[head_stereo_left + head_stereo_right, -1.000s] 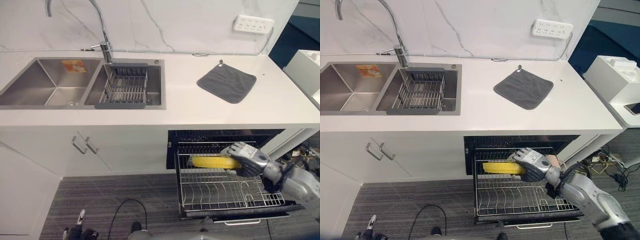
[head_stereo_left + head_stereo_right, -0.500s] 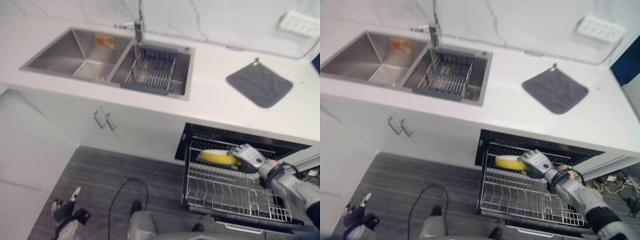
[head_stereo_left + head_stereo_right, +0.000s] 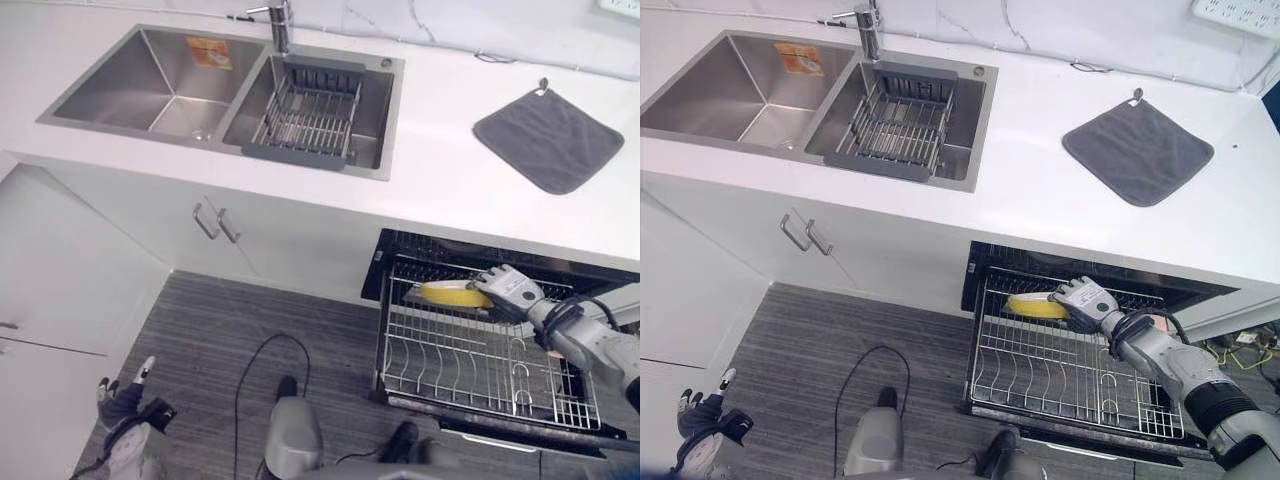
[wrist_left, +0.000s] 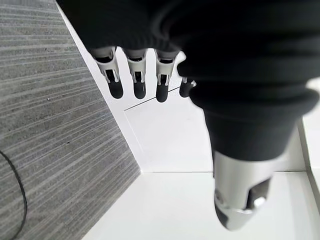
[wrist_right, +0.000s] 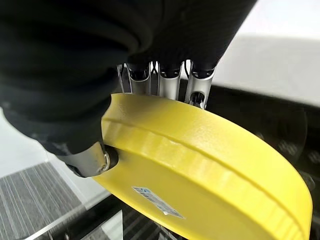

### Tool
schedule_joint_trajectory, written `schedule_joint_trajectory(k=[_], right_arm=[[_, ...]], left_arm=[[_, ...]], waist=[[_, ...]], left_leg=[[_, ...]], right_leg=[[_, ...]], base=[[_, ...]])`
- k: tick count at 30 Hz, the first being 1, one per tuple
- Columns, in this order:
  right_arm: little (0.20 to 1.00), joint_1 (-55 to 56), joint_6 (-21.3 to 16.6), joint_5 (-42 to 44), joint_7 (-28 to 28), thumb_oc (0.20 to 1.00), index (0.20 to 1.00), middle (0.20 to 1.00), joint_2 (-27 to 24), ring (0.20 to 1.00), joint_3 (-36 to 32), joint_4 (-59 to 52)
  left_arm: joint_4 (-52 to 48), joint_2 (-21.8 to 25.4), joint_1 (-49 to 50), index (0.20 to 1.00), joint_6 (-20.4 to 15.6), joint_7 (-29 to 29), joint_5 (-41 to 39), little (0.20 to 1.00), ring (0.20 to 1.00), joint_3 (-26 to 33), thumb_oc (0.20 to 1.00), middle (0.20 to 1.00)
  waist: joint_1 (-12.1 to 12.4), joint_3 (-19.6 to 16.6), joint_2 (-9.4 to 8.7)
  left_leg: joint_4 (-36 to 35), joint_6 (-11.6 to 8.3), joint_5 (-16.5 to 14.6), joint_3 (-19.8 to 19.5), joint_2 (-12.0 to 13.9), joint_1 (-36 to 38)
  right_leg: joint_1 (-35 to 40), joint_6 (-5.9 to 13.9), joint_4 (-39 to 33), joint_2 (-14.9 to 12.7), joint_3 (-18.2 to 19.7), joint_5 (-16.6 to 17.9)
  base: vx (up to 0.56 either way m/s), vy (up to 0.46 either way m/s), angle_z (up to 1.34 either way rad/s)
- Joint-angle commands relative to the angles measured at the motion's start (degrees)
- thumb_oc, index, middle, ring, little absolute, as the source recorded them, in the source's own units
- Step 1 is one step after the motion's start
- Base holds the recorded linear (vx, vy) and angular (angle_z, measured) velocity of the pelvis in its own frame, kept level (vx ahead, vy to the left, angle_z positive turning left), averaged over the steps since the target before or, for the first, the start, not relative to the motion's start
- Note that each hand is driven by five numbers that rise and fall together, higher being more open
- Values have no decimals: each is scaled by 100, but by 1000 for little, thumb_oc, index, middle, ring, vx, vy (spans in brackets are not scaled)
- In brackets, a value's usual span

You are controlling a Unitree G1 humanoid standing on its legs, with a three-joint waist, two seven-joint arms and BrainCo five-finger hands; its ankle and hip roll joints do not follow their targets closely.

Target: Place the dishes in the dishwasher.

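— Yellow plate (image 3: 1037, 306): where is it?
— Pinched in the right hand (image 3: 1083, 301), thumb under, fingers over, above the pulled-out dishwasher rack (image 3: 1040, 375), at its back.
— Left hand (image 4: 145, 75)?
— Hanging empty, fingers straight.

We can't read any text here. Orange-red sticker (image 3: 208, 52) on back wall of left sink basin (image 3: 150, 85): has print, too small to make out. White label w/ bluish print (image 5: 157, 201) on underside of yellow plate (image 5: 210, 170), which the right hand (image 5: 165, 80) pinches: letters too small to read. No numbers or signs we can read on counter (image 3: 1060, 200), grey cloth (image 3: 1138, 150) or dishwasher rack (image 3: 1060, 370).
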Motion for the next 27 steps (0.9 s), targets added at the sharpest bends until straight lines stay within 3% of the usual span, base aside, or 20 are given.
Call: schedule_joint_trajectory(k=[1, 3, 7, 19, 22, 27], right_arm=[[200, -415, 48, 350, -112, 200, 200, 200, -285, 200, 35, -123], [200, -692, 207, 581, -211, 200, 200, 200, -260, 200, 231, 102], [200, -1040, 333, 926, -45, 200, 200, 200, -189, 200, 396, 407], [200, -2186, 764, 896, -503, 200, 200, 200, -140, 200, 968, 1327], [200, -2567, 1311, 1160, -517, 200, 200, 200, -191, 200, 989, 1633], [200, -2862, 1585, 1156, -285, 200, 200, 200, -197, 200, 1022, 2119]], left_arm=[[-350, 494, 47, 1000, -280, 142, -19, 1000, 1000, 28, 1000, 1000], [-454, 903, -230, 1000, -368, 7, -163, 1000, 1000, 76, 1000, 1000], [-676, 909, -407, 1000, -507, 100, -374, 1000, 1000, -84, 1000, 1000], [-658, 1165, -804, 1000, -492, 21, -660, 1000, 1000, -313, 1000, 1000], [-612, 1192, -863, 1000, -514, -70, -776, 1000, 1000, -355, 1000, 1000], [-705, 1249, -866, 1000, -613, -410, -787, 1000, 1000, -359, 1000, 1000]], waist=[[108, -78, -96], [158, 154, -186], [130, 326, -74], [177, 544, 134], [197, 571, 186], [276, 583, 179]], left_leg=[[743, -224, -94, -288, 253, -484], [985, -187, -181, -378, 279, -831], [1039, -178, -154, -408, 287, -1097], [1277, -171, -264, -528, 262, -1733], [1337, -168, -282, -553, 256, -1958], [1280, -145, -276, -613, 205, -2118]], right_leg=[[191, 300, 22, -421, 259, 61], [-171, 333, 322, -558, 281, 56], [-503, 361, 448, -666, 359, 82], [-1495, 445, 1025, -1000, 591, 16], [-1862, 462, 1244, -1114, 656, 4], [-2169, 484, 1376, -1180, 712, 4]], base=[[-105, -115, -1], [-226, -190, -2], [-177, 13, 3], [-76, 17, 2], [-64, 23, 4], [-31, -5, 6]])
